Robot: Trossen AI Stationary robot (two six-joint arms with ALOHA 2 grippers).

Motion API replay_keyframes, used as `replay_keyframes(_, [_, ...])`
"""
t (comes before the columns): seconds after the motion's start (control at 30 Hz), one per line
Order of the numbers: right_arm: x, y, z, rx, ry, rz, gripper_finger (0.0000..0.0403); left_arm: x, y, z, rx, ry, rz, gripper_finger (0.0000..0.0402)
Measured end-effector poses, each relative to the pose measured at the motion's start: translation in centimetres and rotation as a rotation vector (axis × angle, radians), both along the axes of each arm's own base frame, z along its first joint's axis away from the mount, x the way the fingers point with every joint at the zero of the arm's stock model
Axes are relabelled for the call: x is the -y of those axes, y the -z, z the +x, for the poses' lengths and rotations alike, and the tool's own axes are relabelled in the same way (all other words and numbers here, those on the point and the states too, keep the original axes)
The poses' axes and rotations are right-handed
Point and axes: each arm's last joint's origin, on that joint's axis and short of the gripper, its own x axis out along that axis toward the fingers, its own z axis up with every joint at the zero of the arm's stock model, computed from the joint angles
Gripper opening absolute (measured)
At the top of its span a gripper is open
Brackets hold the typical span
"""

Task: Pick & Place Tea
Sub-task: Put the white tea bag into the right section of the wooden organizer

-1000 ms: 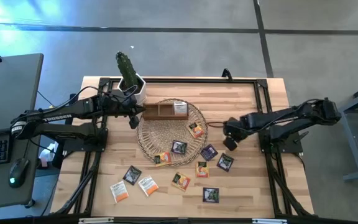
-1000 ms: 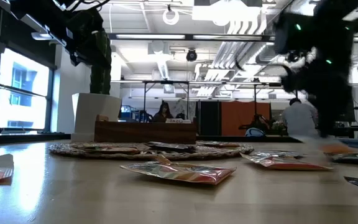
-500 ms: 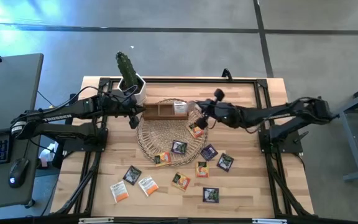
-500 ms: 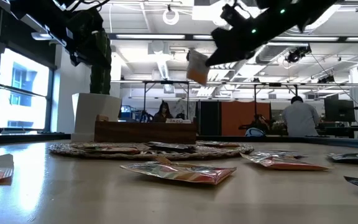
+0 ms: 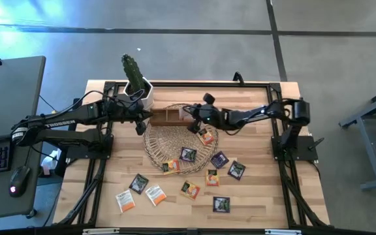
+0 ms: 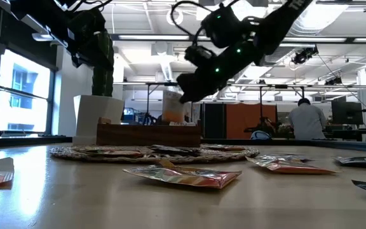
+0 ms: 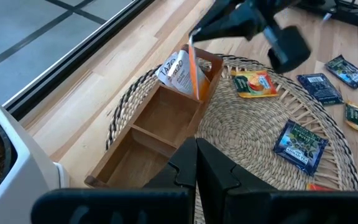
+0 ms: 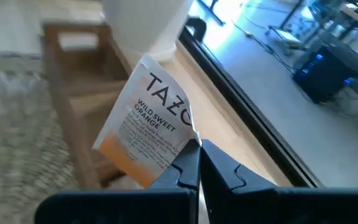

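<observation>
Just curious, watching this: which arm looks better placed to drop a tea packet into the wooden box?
The right. Its end effector already pinches an orange-and-white tea sachet above the wooden box; the left end effector is shut and empty beside it.

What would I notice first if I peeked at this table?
First, the right gripper, stretched out over the wooden box at the far edge of the round wicker mat, pinching an orange-and-white tea sachet just above one end of the box. Next, the colourful sachets scattered over the mat and the near table. The left gripper waits, shut, beside the potted cactus at the box's other end.
</observation>
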Motion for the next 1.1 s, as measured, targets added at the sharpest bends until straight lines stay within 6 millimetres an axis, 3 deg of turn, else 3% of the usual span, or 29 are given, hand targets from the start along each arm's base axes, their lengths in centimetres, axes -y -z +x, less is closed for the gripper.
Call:
replay_keyframes(0.27, [0.27, -0.27, 0.63, -0.078, 0.118, 0.011, 0.0001, 0.00, 0.00, 0.00, 0.001, 0.000, 0.000, 0.0000])
replay_keyframes(0.43, [0.10, 0.28, 0.31, -0.107, 0.124, 0.101, 0.0001, 0.00, 0.00, 0.00, 0.000, 0.000, 0.000, 0.0000])
replay_keyframes(0.7, [0.23, 0.42, 0.12, -0.133, 0.136, 0.092, 0.0005, 0.00, 0.00, 0.00, 0.000, 0.000, 0.000, 0.0000])
replay_keyframes(1.1, [0.17, 0.47, 0.11, -0.154, 0.116, 0.083, 0.0077, -0.01, 0.00, 0.00, 0.000, 0.000, 0.000, 0.0000])
